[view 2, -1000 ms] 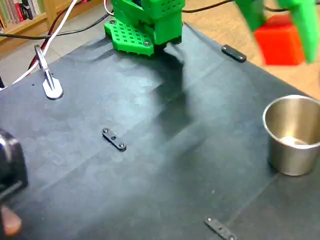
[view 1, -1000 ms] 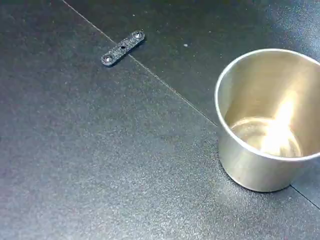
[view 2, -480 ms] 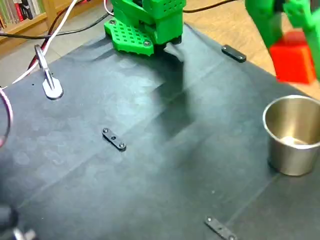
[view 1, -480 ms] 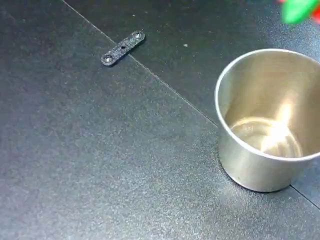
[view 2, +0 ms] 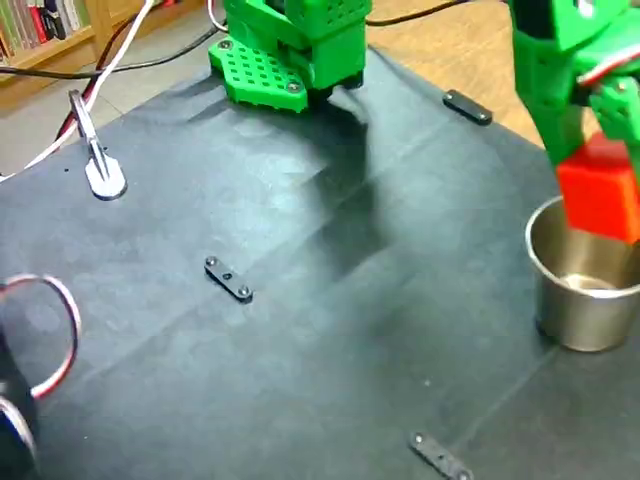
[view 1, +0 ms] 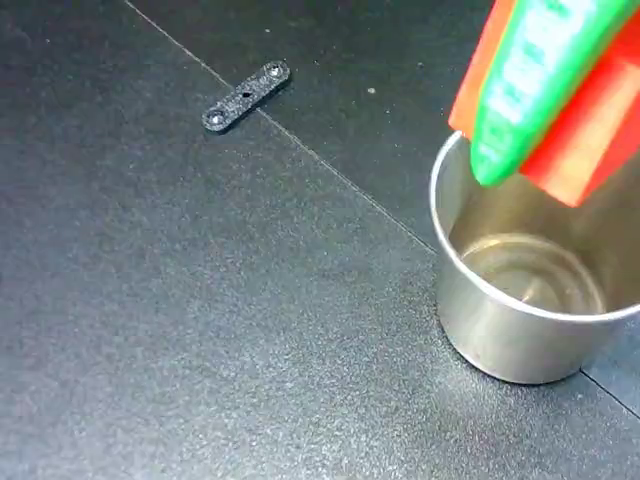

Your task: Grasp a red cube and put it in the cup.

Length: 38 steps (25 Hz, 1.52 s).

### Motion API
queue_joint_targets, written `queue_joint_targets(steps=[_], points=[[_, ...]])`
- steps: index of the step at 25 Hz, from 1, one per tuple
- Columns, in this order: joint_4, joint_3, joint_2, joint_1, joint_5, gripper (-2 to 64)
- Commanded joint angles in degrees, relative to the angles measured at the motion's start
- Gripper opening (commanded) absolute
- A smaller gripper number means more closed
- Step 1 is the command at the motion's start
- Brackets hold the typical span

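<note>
The red cube [view 2: 600, 198] hangs just above the mouth of the steel cup [view 2: 580, 310], held by my green gripper [view 2: 598, 205]. In the close fixed view the red cube [view 1: 590, 130] shows behind a green finger [view 1: 530, 80], right over the far rim of the cup [view 1: 500, 340]. The cup stands upright on the black mat and its inside looks bare and shiny. The cube's lower edge sits about level with the cup's rim.
A small black bracket [view 1: 246, 96] lies on the mat to the cup's left. The arm's green base [view 2: 290, 50] stands at the back. More black brackets [view 2: 228, 278] [view 2: 440, 456] [view 2: 467, 106] lie on the mat; a white clamp [view 2: 100, 170] and cables sit far left.
The gripper has carried the red cube down and to the right, from above and behind the cup to right over its mouth. It has entered the close view.
</note>
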Motion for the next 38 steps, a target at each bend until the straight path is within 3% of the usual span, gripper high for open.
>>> queue_joint_targets(steps=[1,21,28,38], points=[[0.1,-0.7,-0.6,-0.5,0.4,-0.2],[0.8,0.4,-2.3,-0.8,0.4,0.6],[7.2,0.4,-2.4,-2.6,0.4,0.8],[6.4,-0.2,-2.3,-2.4,0.4,0.9]])
